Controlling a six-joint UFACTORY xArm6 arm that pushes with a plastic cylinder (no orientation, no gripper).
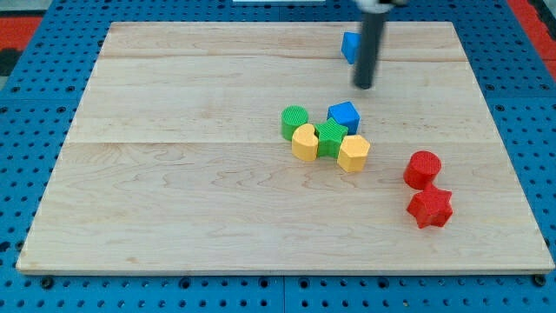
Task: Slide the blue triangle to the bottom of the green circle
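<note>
no fingers here, just my tip point(363, 86) holding nothing, right beside the blue triangle point(349, 46) near the desk's point(174, 217) top edge, so I'd hook behind it and steer wide around the cluster below the green circle point(294, 121).

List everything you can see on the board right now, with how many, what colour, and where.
blue block: one, blue, near the view's top, partly hidden behind the rod; shape unclear
green circle: one, green, left end of the central cluster
blue cube: one, blue, top right of the cluster
green star: one, green, cluster middle
yellow heart: one, yellow, below the green circle
yellow hexagon: one, yellow, cluster's lower right
red cylinder: one, red, view's right
red star: one, red, below the cylinder
board: one, pale wood
my tip: one, dark, above the cluster, just below the partly hidden blue block
</note>
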